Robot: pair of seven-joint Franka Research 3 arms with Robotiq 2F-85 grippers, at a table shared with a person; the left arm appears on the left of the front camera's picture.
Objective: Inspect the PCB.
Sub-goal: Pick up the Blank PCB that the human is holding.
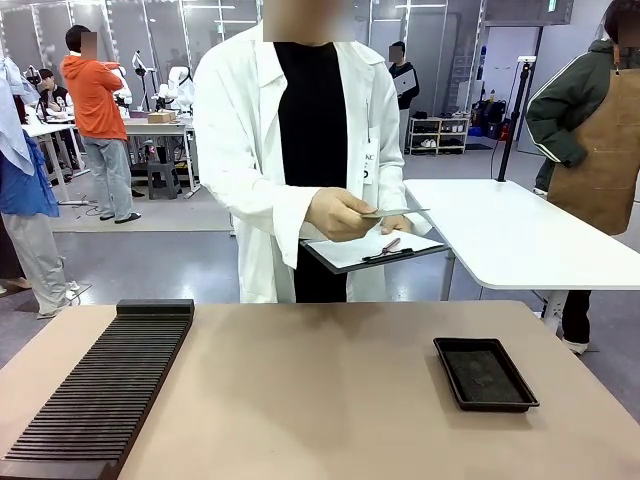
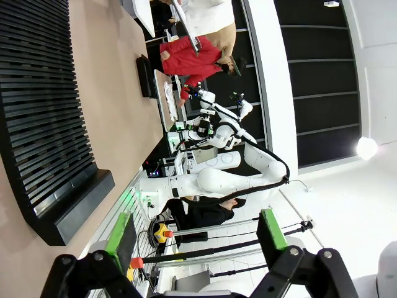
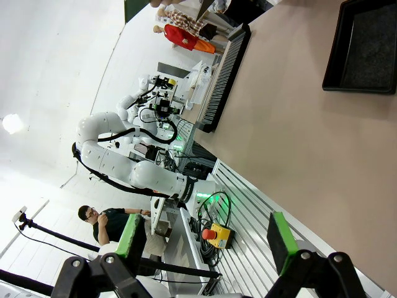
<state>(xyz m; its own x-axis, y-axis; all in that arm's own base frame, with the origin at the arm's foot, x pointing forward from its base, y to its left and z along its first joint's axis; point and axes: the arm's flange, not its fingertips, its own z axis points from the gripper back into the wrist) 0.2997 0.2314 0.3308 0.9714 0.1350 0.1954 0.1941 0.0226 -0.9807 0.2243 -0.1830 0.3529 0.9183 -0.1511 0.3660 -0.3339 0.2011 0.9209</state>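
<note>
Across the table a person in a white coat holds the PCB (image 1: 397, 213) level at chest height; edge-on, it is a thin pale green sliver pinched in one hand (image 1: 340, 214). Just below it the person's other hand carries a dark clipboard (image 1: 372, 252) with paper and a pen. My left gripper (image 2: 195, 239) is open, green pads wide apart with nothing between them, hanging off the table's side. My right gripper (image 3: 205, 242) is open and empty too, likewise clear of the tabletop.
A long black slotted rack (image 1: 100, 390) lies along the left of the tan table (image 1: 320, 400). A shallow black tray (image 1: 485, 373) sits at the right. Behind the person stands a white table (image 1: 520, 240), with other people farther back.
</note>
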